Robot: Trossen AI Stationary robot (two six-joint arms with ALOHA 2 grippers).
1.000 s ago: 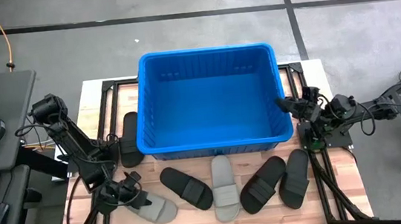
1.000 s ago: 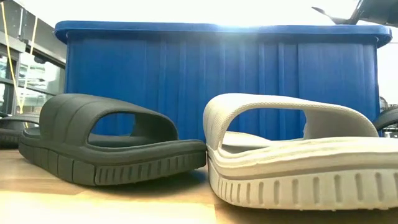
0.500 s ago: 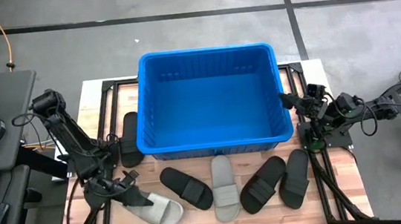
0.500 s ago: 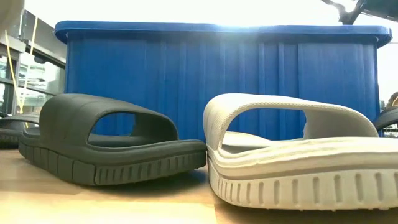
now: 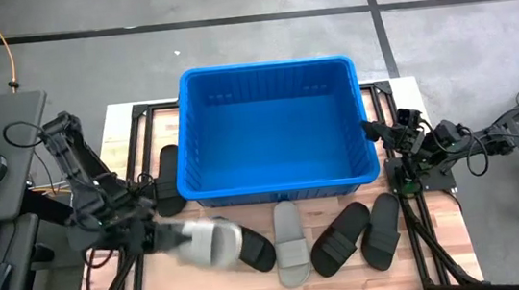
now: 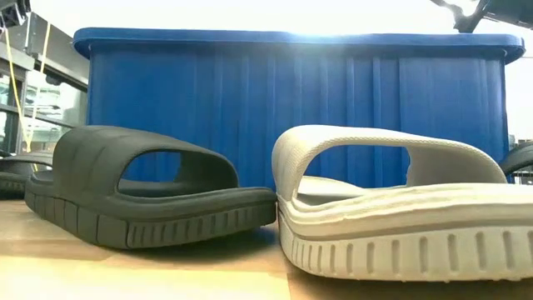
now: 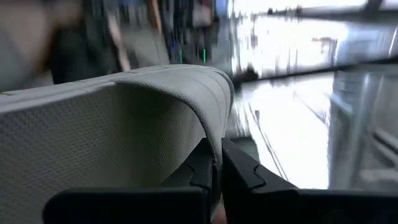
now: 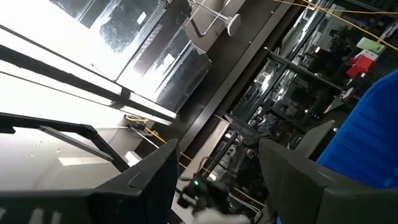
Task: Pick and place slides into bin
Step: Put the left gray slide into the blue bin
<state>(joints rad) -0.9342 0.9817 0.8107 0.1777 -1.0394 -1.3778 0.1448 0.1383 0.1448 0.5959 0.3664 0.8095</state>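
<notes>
Front row on the table: black slide point(image 5: 247, 246), grey slide point(image 5: 289, 244), two more black slides point(image 5: 340, 239) point(image 5: 382, 230). Left gripper point(image 7: 216, 167): jaws pinched on the edge of a light grey slide point(image 5: 204, 241), held lifted at the row's left end, over the table's front left part. Behind the row: blue bin point(image 5: 280, 187), its front wall just beside the slides. Black slide point(image 5: 167, 179) lies beside the bin's left wall. Right gripper point(image 5: 372, 134): by the bin's right rim, jaws spread, holding nothing.

Even light falls from above on the table point(image 5: 254, 281). The left arm and its grey slide point(image 5: 202, 241) are blurred by motion. Strong glare (white, washed out) sits behind the bin point(image 6: 291, 100).
</notes>
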